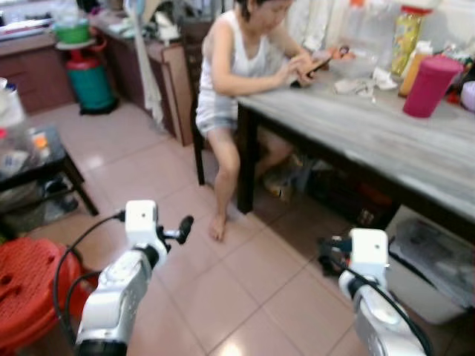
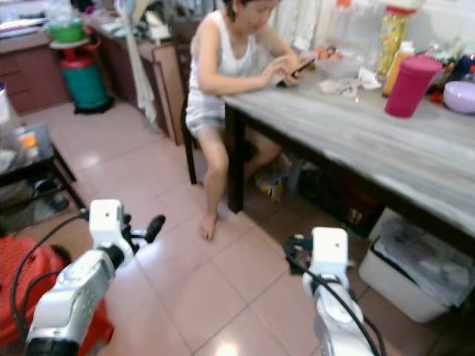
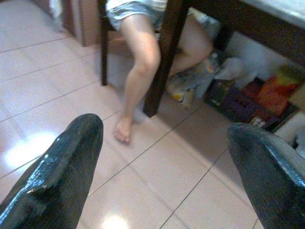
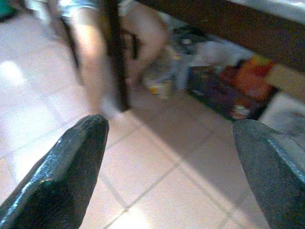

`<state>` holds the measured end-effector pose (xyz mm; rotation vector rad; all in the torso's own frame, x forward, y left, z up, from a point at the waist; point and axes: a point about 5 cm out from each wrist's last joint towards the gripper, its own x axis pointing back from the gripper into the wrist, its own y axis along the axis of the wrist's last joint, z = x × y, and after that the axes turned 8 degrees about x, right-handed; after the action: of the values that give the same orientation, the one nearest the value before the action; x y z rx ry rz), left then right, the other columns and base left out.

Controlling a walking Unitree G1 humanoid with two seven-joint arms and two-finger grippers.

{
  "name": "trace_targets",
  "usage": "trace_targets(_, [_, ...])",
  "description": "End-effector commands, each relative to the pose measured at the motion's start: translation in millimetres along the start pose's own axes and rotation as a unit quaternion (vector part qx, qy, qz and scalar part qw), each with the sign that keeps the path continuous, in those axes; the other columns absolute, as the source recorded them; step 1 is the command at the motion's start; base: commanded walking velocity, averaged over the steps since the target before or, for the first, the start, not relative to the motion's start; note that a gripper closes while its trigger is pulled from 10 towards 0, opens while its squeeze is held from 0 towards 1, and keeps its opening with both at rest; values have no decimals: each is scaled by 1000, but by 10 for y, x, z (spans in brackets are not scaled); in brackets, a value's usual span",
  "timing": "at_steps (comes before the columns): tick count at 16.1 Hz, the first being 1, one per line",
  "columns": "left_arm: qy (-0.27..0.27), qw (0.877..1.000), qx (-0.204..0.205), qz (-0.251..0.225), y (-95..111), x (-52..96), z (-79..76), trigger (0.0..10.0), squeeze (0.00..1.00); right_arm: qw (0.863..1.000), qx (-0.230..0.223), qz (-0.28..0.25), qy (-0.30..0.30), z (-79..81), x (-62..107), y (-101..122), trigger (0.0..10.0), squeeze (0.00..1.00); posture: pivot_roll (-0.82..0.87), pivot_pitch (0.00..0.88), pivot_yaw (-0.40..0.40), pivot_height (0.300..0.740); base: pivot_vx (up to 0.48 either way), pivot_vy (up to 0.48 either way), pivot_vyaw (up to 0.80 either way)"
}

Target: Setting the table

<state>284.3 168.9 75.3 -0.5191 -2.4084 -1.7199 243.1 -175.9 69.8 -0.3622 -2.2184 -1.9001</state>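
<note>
While both arms hover high over the tiled floor, the left pincer [image 3: 162, 167] and right pincer [image 4: 167, 167] each stand wide apart and carry nothing. The worktop [image 1: 386, 141] lies ahead to the right, well apart from them, and a seated person [image 1: 237, 81] bends over a phone at its near corner. Walking in, the robot could brush the person's bare foot [image 1: 217, 226] or knock the dark table leg [image 1: 247, 159]. On the worktop a pink cup [image 1: 430, 85] stands upright, its contents hidden; a yellowish jar [image 1: 407, 33] behind seems full. Beneath, a pale bin [image 1: 427, 263] holds crumpled bags.
</note>
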Motion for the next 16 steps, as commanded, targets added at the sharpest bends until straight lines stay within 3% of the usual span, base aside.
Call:
trace_targets(1, [4,1000,-8,4,-1,0,7,10000,0,1000,-2,-8,0,-19,5,39,10000,0,-222,0,51,740,-315,0,0])
trace_targets(4, [-8,1000,-15,-5,29,-2,6,10000,0,1000,-6,-30,0,-7,15,103,10000,0,-227,0,55,740,-104,0,0])
trace_targets(8, [-40,999,7,-33,113,2,-38,10000,0,999,7,-37,5,2,23,128,10000,0,-230,0,57,740,0,0,0])
trace_targets(11, [-60,998,2,-36,117,20,-55,10000,0,999,10,-33,6,14,32,110,10000,0,-233,0,57,740,0,0,-660])
trace_targets(16, [-73,997,5,-28,94,15,-75,10000,0,999,14,-33,8,8,39,98,10000,0,-234,0,59,740,274,0,-718])
